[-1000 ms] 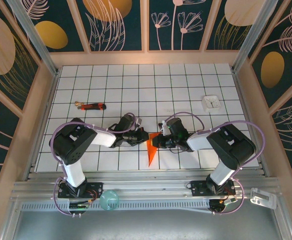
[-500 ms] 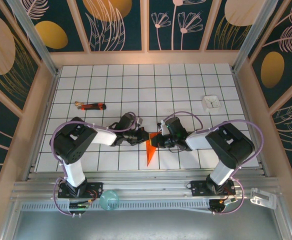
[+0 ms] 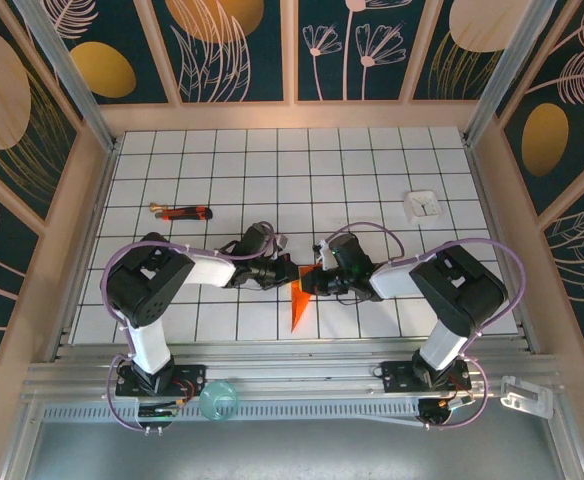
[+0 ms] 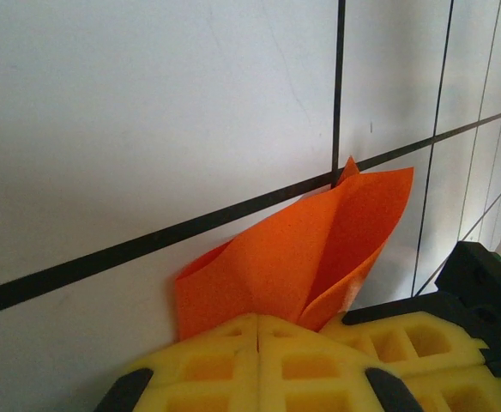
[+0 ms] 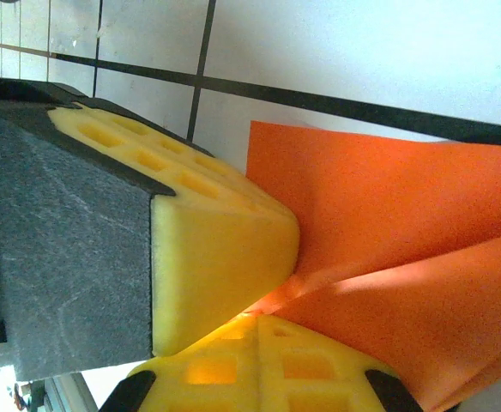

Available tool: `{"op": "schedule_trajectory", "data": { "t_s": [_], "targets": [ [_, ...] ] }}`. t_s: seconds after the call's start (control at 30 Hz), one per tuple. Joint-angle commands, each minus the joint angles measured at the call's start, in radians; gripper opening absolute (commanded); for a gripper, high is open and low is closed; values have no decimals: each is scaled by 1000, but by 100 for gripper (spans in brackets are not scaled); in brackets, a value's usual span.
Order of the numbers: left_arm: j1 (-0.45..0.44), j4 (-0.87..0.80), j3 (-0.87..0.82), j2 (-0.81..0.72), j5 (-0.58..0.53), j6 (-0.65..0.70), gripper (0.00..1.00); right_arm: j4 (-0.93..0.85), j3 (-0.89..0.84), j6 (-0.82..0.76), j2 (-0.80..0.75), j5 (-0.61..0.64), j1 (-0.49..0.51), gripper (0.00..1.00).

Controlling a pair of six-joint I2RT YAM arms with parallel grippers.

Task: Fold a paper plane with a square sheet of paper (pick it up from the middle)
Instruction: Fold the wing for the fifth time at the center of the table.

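The orange-red paper [image 3: 297, 303] is folded into a slim dart, the paper plane, with its point toward the near edge of the table. Its wide far end is raised between the two grippers. My left gripper [image 3: 289, 270] comes in from the left and is shut on that end. In the left wrist view the folded layers [image 4: 310, 249] fan up out of its closed yellow fingertips [image 4: 259, 319]. My right gripper [image 3: 313, 281] comes in from the right, shut on the same end [image 5: 405, 223], its tips [image 5: 263, 316] pressed against the left gripper's yellow pad [image 5: 216, 249].
A thin red-and-black stick-like tool [image 3: 183, 212] lies at the back left. A small white square object [image 3: 423, 204] sits at the back right. A teal round object [image 3: 217, 399] rests on the rail by the left base. Wooden walls [image 3: 92, 190] fence the gridded table.
Both grippers stay shut at the paper's wide end. They have hardly moved, and the paper's point has swung a little to the left.
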Motion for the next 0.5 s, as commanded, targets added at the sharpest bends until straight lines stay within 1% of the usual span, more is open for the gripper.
{"op": "schedule_trajectory", "data": {
  "t_s": [0.0, 0.47],
  "targets": [
    [-17, -92, 10, 92, -150, 75, 0, -36, 14, -3, 21, 8, 13, 0],
    [-17, -110, 30, 86, -155, 84, 0, -19, 10, -5, 15, -7, 14, 0]
  ]
}}
